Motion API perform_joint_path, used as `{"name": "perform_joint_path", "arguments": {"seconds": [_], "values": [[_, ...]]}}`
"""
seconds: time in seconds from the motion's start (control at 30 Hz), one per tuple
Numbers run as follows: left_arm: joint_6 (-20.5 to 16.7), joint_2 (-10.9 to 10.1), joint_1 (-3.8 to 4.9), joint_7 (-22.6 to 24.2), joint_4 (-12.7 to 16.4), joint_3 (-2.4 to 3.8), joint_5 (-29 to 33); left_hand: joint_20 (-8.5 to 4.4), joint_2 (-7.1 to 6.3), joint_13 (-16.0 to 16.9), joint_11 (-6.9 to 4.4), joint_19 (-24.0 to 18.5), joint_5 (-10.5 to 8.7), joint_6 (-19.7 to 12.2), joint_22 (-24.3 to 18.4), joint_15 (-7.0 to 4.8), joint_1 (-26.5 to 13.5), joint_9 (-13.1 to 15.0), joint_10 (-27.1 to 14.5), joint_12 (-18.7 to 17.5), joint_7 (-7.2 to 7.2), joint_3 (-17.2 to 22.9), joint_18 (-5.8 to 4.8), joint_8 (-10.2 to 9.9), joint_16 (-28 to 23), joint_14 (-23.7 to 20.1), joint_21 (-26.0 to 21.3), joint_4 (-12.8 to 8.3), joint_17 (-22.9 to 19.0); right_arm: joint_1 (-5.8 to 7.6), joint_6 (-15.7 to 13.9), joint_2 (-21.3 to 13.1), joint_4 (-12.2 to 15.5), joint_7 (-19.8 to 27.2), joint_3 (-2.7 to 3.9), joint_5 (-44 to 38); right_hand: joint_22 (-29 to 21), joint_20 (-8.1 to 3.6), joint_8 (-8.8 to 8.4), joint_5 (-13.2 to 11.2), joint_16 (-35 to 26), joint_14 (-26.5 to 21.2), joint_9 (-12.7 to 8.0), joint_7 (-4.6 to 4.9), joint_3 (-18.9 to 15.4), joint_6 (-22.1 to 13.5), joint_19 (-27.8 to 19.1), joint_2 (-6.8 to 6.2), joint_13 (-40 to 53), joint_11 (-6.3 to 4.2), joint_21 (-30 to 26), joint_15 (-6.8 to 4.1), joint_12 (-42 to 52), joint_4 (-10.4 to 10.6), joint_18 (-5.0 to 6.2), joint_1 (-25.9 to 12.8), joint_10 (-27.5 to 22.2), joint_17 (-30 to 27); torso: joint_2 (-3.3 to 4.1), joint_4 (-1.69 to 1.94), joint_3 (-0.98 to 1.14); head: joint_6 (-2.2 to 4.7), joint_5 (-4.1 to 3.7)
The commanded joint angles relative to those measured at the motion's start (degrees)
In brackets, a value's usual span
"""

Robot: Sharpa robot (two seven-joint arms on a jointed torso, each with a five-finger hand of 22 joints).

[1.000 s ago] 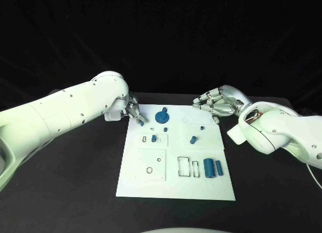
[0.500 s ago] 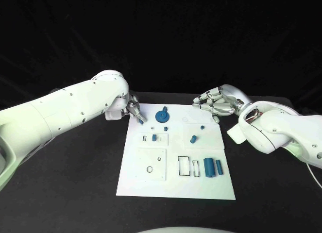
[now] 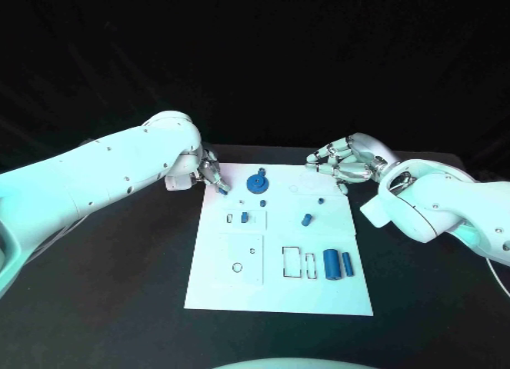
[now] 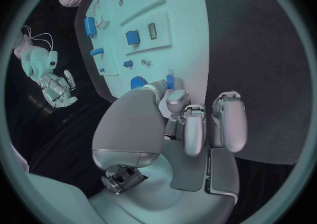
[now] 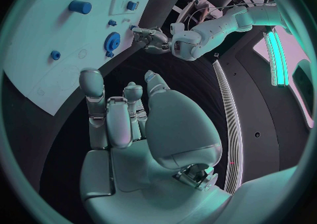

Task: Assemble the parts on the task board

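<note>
Pinching a small blue peg (image 3: 224,194) at the task board's (image 3: 279,292) far left corner, your left hand (image 3: 208,175) looks mid-placement; your right hand (image 3: 344,164) hovers curled, holding nothing; next, you need careful alignment over its hole.

Black surface (image 3: 121,292) under a dark backdrop

A matte black surface was seen spread around the work area on every side, and a black backdrop (image 3: 255,61) was seen behind its far edge. A lit green strip (image 5: 275,57) was seen in the right wrist view.
</note>
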Motion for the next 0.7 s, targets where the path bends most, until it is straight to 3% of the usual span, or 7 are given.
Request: {"name": "perform_joint_path", "arguments": {"seconds": [0.03, 0.1, 0.3, 0.4, 0.53, 0.7], "values": [[-2.16, -0.70, 0.02, 1.53, 1.21, -0.02, 2.15, 0.28, -0.38, 0.34, -0.01, 0.63, 0.57, -0.11, 6.12, 0.14, -0.80, 0.28, 0.64, 0.28, 0.13, 8.76, 0.38, 0.38, 0.14, 6.05, -0.03, -7.95, 15.07, -0.04, 1.08, 0.02, 0.11, -0.21, 0.00, -0.44, -0.09, 0.12, 0.01, 0.27, -0.16, 1.77, -0.08, 0.05, -0.09, -0.25, -0.16, 0.27, 0.10, 0.12, -0.23, -0.06, 0.37, 0.31, 0.36, 0.50, 0.05, -0.05, -0.02, 0.02, 0.03, -0.05, 0.11], [-3.44, -1.60, 0.02, 2.28, 2.71, -0.04, 2.75, 0.24, -0.72, 0.60, -0.07, 0.74, 0.98, -0.03, 6.30, 0.10, -1.33, 0.44, 0.93, 0.55, 0.07, 9.50, 0.34, 0.61, 0.14, 6.05, 0.11, -8.26, 15.07, -0.04, 1.17, 0.01, 0.10, -0.22, 0.00, -0.44, -0.09, 0.12, 0.01, 0.27, -0.16, 1.77, -0.08, 0.05, -0.09, -0.25, -0.16, 0.27, 0.10, 0.12, -0.23, -0.06, 0.37, 0.31, 0.36, 0.50, 0.05, -0.05, -0.02, 0.02, 0.04, -0.07, 0.48], [-8.26, -5.54, 0.02, 4.72, 9.54, -0.11, 3.60, 0.16, -1.24, 0.92, -0.18, 0.93, 1.46, 0.14, 6.60, 0.01, -2.09, 0.66, 1.34, 0.89, -0.04, 10.49, 0.27, 0.94, 0.14, 6.05, 0.36, -8.73, 15.07, -0.04, 1.51, 0.03, -0.05, -0.29, -0.01, -0.30, -0.21, 0.12, 0.03, 0.35, -0.28, 1.74, -0.07, 0.04, -0.09, -0.24, -0.20, 0.27, -0.05, 0.12, -0.30, -0.06, 0.25, 0.31, 0.38, 0.53, -0.06, -0.20, -0.04, 0.11, 0.04, -0.06, 0.60], [-11.00, -7.38, -0.07, 6.14, 12.82, -0.64, 2.45, 0.13, -1.57, 0.63, -0.23, 0.97, 1.50, 0.22, 6.66, -0.02, -2.29, 0.73, 1.26, 0.67, -0.10, 10.77, 0.25, 1.05, 0.14, 6.05, 0.40, -8.95, 15.07, -0.04, 1.59, 0.04, -0.09, -0.23, -0.02, -0.21, -0.21, 0.12, 0.03, 0.35, -0.28, 1.74, -0.07, 0.04, -0.09, -0.24, -0.20, 0.27, -0.05, 0.12, -0.30, -0.06, 0.25, 0.31, 0.38, 0.53, -0.06, -0.20, -0.13, 0.25, 0.07, -0.18, 0.69], [-14.03, -9.55, -0.93, 7.41, 16.45, -1.24, 0.67, 0.11, -1.86, 0.76, -0.29, 1.04, 1.50, 0.35, 6.79, -0.04, -2.42, 0.77, 1.45, 0.80, -0.16, 10.99, 0.22, 1.15, 0.14, 6.05, 0.51, -9.09, 15.07, -0.04, 1.50, 0.02, -0.12, -0.06, -0.03, -0.09, -0.26, 0.12, 0.04, 0.49, -0.28, 1.73, -0.07, 0.04, -0.09, -0.24, -0.22, 0.28, -0.08, 0.12, -0.35, -0.06, 0.25, 0.34, 0.38, 0.57, -0.09, -0.19, -0.26, 0.47, 0.04, -0.34, 0.56], [-16.26, -11.24, -2.11, 8.31, 19.35, -1.53, -0.02, 0.08, -2.08, 1.00, -0.34, 1.19, 1.50, 0.50, 7.02, -0.08, -2.53, 0.80, 1.73, 1.03, -0.22, 11.22, 0.15, 1.24, 0.14, 6.05, 0.73, -9.20, 15.07, -0.04, 1.45, -0.01, -0.19, 0.04, -0.05, -0.02, -0.26, 0.12, 0.05, 0.59, -0.29, 1.73, -0.07, 0.05, -0.07, -0.24, -0.21, 0.33, -0.09, 0.12, -0.36, -0.06, 0.25, 0.38, 0.38, 0.59, -0.11, -0.18, -0.33, 0.57, -0.07, -0.47, 0.44]]}}
